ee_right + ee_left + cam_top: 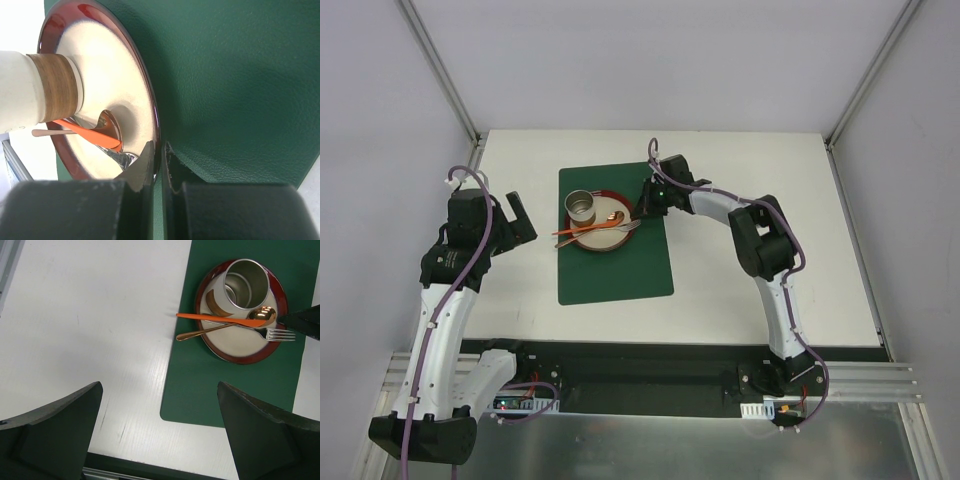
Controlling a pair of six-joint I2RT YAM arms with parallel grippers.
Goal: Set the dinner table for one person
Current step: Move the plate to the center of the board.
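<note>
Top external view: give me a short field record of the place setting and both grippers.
placemat: dark green, on the dinner table
plate: red-rimmed, on the placemat
cup: upright on the plate
orange utensil, spoon, fork: lying across the plate
left gripper: open, empty, over the table beside the placemat
right gripper: shut on the plate rim by the fork

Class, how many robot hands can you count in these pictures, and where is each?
2. The left hand is open above the bare table, left of the mat. The right hand is shut at the plate rim, over the mat. None seems hidden.
</note>
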